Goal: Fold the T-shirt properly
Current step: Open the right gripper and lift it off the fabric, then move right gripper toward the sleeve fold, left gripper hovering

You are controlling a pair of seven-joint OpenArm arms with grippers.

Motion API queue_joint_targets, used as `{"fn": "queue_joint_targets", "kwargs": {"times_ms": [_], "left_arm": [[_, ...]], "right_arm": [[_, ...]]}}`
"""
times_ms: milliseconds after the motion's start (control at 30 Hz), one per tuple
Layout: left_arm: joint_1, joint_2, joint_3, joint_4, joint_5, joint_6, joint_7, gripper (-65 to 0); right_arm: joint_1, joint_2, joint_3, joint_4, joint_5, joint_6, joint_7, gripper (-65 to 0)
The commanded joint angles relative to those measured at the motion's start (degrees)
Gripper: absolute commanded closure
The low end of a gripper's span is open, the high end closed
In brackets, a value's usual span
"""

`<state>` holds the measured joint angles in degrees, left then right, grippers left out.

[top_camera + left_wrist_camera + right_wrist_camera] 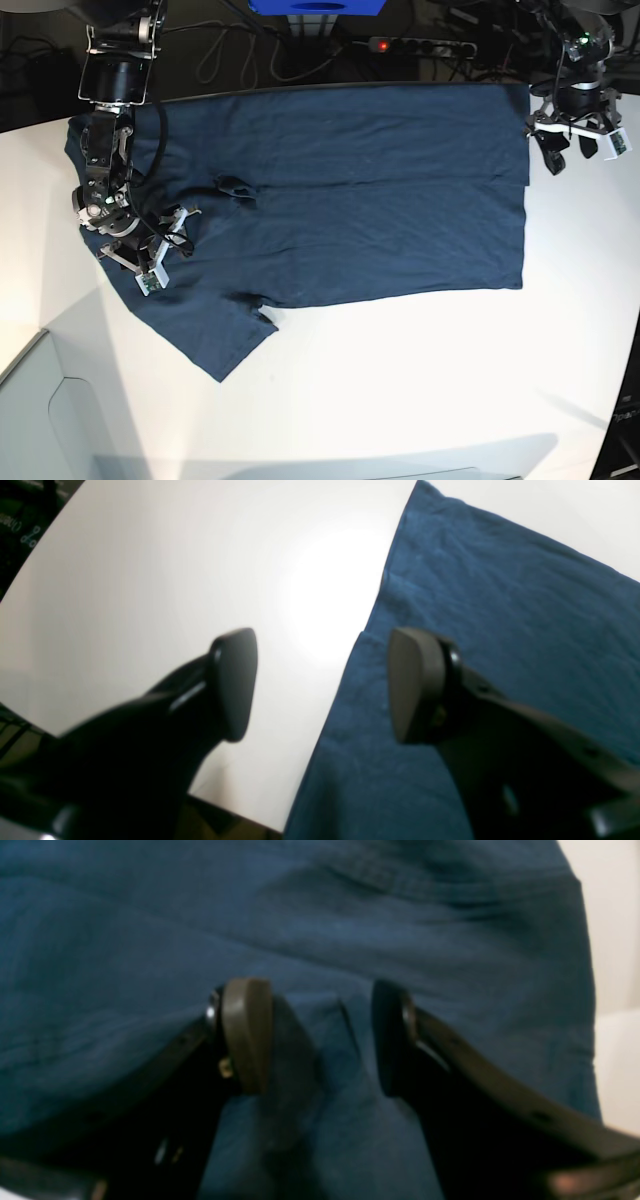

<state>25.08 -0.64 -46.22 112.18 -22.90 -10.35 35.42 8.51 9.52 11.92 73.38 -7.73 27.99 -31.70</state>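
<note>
We look down on a smooth white table (pixel 400 380) with a matte, slightly glossy top. A dark navy T-shirt (pixel 380 200) lies spread flat across its far half, the only garment here. The cloth is soft cotton with a fine weave and shallow wrinkles. Its body forms a wide rectangle reaching to the right, where a straight hem edge runs near to far. At the left the shape breaks up: one sleeve juts toward the near left as a blunt wedge, and small puckers of bunched fabric sit near the middle left. A long faint crease runs left to right across the body.

The right gripper (pixel 160 243) sits low over the shirt's left part. In its wrist view we see two rounded, hard pads, one olive-brown (pixel 247 1035) on its face, standing moderately apart with blue cloth lying between them but not pinched; whether they touch the fabric we cannot tell.

The left gripper (pixel 572 147) hovers at the far right edge of the shirt. Its two dark, teardrop-shaped pads stand wide apart, one over bare table and one over the cloth, holding nothing. The shirt's edge (pixel 345 680) runs between them.
</note>
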Motion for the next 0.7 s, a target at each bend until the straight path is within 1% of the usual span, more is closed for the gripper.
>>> {"fn": "queue_joint_targets", "kwargs": {"times_ms": [0,33,100,133,267,400,667], "left_arm": [[0.28,-0.45,-0.25,0.92,-0.36,-0.07,-1.18,-39.3],[0.28,-0.45,-0.25,0.92,-0.36,-0.07,-1.18,-39.2],[0.28,-0.45,-0.25,0.92,-0.36,-0.07,-1.18,-39.2],[0.28,-0.45,-0.25,0.92,-0.36,-0.07,-1.18,-39.2],[0.28,-0.37,-0.25,0.92,-0.36,-0.07,-1.18,-39.1],[0.28,-0.28,-0.25,0.92,-0.45,-0.07,-1.18,-39.1],[-0.95,-0.28,-0.25,0.92,-0.53,-0.07,-1.18,-39.2]], "right_arm": [[1.20,0.55,0.16,0.77,0.47,0.80,1.15,-29.6],[1.20,0.55,0.16,0.77,0.47,0.80,1.15,-29.2],[1.11,0.55,0.16,0.86,0.47,0.80,1.15,-25.1],[1.03,0.55,0.16,1.03,0.47,0.80,1.15,-21.2],[1.03,0.55,0.16,1.38,0.56,0.80,1.15,-0.2],[0.67,0.55,0.34,4.64,0.65,0.80,0.98,-0.2],[-2.76,0.55,0.52,13.08,0.39,0.80,0.98,-0.1]]}}
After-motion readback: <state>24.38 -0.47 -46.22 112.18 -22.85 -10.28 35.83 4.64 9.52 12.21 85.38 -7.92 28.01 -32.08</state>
